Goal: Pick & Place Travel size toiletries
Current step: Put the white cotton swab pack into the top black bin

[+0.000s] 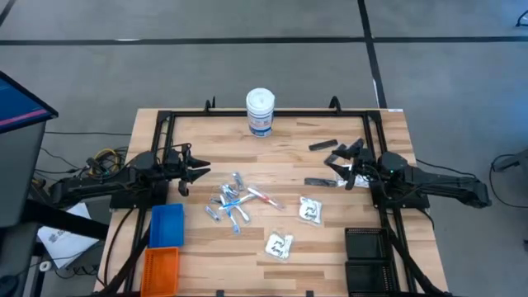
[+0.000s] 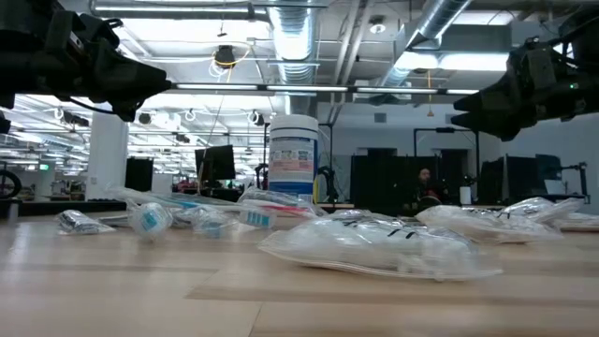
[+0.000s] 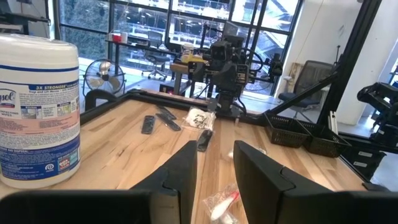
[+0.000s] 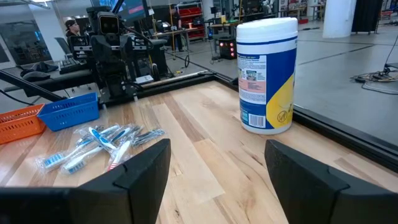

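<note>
Both tools empty, jaws apart: left tool (image 1: 200, 171) left of toothbrush pile (image 1: 233, 204) on desk (image 1: 289, 144), right tool (image 1: 338, 165) right, wider open.

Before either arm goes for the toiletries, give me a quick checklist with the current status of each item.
1. Left gripper empty: ok, nothing between its fingers in the left wrist view.
2. Right gripper open and empty: ok, fingers wide apart, nothing between them.
3. Toiletry pile within view and untouched: ok, it lies mid-table, apart from both grippers.
4. Clear packets separated from the pile: ok, two lie on their own toward the right side.
5. Blue bin free to receive items: ok, its inside is empty.
6. Wipes canister out of the way: ok, upright at the far edge.
</note>
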Controlling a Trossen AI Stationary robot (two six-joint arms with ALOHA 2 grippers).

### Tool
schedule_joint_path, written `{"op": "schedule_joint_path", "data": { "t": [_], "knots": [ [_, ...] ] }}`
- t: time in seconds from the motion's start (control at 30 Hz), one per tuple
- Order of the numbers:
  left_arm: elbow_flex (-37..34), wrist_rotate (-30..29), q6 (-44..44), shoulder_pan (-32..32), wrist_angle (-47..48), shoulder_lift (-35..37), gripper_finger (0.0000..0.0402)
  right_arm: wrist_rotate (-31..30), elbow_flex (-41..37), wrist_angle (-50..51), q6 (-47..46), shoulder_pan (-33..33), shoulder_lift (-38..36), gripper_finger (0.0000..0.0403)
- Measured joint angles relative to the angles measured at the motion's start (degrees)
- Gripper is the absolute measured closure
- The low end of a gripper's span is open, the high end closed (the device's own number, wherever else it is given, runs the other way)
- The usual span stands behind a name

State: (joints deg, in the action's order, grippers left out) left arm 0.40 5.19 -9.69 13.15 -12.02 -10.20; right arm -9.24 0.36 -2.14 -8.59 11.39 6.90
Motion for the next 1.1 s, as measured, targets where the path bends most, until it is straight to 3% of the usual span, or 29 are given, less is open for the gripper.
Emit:
{"op": "schedule_joint_path", "data": {
  "t": [1.1],
  "knots": [
    [0.00,-0.01,0.01,0.00,-1.00,0.02,0.0302,0.00,0.00,-0.01,-0.01,0.00,0.00,0.0148]
  ]
}}
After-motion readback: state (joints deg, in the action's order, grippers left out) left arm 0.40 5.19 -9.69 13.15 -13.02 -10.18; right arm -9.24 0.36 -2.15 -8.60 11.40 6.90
